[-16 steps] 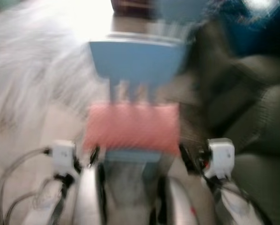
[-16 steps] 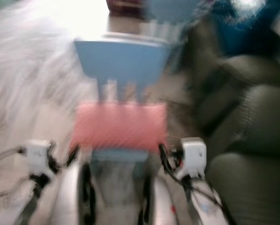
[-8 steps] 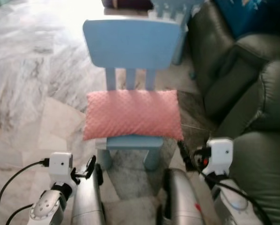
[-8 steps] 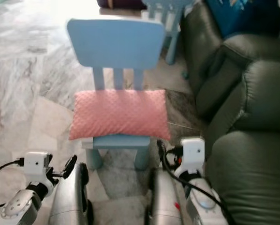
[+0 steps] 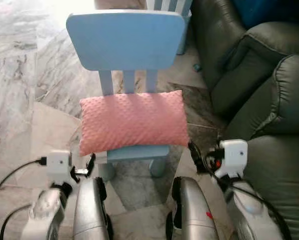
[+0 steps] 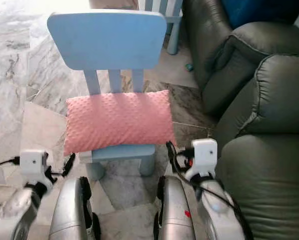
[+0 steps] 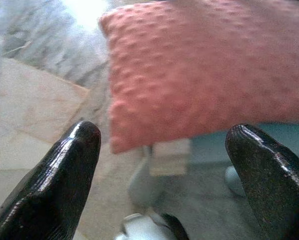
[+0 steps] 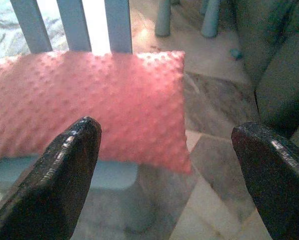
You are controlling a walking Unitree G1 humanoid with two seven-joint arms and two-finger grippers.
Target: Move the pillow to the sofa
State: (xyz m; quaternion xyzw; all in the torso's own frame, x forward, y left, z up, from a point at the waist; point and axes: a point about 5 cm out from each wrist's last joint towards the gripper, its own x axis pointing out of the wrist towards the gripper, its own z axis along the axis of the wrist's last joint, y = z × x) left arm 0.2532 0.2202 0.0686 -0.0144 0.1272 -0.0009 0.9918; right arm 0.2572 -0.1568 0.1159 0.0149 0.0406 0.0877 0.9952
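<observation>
A pink dimpled pillow (image 5: 132,122) lies flat across the seat of a small light-blue chair (image 5: 124,40), straight ahead of me. A dark leather sofa (image 5: 284,100) stands to the right of the chair. My left gripper (image 7: 164,150) is open, held low just short of the pillow's (image 7: 199,75) front left corner. My right gripper (image 8: 164,145) is open too, facing the pillow's (image 8: 89,105) front right corner from a short way off. Neither gripper touches the pillow. In the left eye view both arms reach forward at the bottom, one on either side of the chair's front.
The floor (image 5: 19,75) is grey and beige marble, open to the left of the chair. A second blue chair (image 5: 169,7) stands behind the first. A small teal object (image 5: 197,67) lies on the floor near the sofa's base.
The picture has gone from blurred to sharp, and the camera has moved slightly closer to the chair. The pillow lies as before. Both grippers stay low before the chair.
</observation>
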